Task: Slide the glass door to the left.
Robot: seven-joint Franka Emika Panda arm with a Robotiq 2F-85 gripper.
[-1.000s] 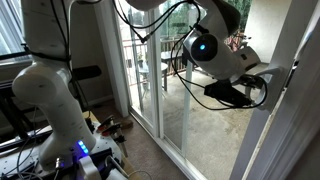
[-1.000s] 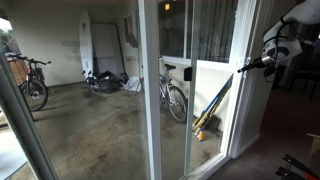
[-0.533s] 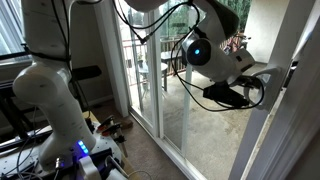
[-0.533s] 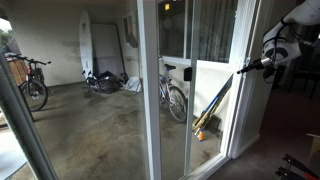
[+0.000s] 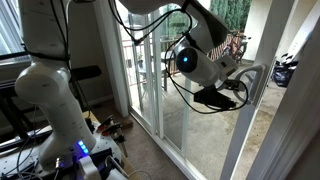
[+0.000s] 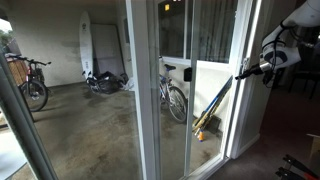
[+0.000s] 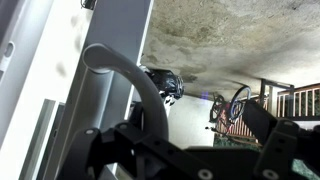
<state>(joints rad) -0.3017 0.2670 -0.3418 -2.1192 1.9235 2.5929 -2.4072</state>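
Daylight floods through the glass (highlights blown out), leaving foregrounds dim.

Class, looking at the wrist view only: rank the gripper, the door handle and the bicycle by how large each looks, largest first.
1. Gripper, spanning most of the bottom edge.
2. Door handle, close to the camera.
3. Bicycle, which looks smallest only because it stands far off outside.

End effector [image 5: 243,90] at handle [image 7: 135,80] of glass door [image 5: 246,140], bicycle [image 6: 172,96] behind glass.

The bulky white arm [image 5: 48,95] carries a glowing blue ring [image 5: 184,62], looping black cables [image 5: 133,22] and black jaws.
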